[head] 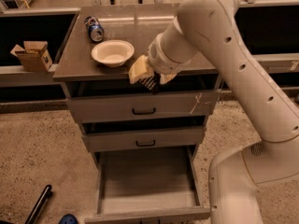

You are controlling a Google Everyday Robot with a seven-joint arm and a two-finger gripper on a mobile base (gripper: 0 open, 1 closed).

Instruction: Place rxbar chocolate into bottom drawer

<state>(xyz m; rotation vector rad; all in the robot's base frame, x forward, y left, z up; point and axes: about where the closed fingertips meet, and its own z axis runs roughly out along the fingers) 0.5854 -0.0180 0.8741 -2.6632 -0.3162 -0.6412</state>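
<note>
- The bar [150, 83] was off the counter [74, 64], pinched between the fingers of the gripper [149, 77]. Its dark wrapper showed just below them.
- The bottom drawer [147, 185] stood pulled open well below the gripper with a bare floor, so the bar was not yet in it.
- Judged from that, the pick-up was done. Lowering to the drawer, letting go and drawing back were left, so the task was roughly half done.
- The gripper hung at the counter's front edge, just above the top drawer [145, 107], pointing downward.
- The arm arched high from the base, nearer the camera and below the gripper at the view's right, and sloped down to the gripper.
- A bowl [112, 52] sat near the gripper on its far left side, with a can [95, 28] further back.
</note>
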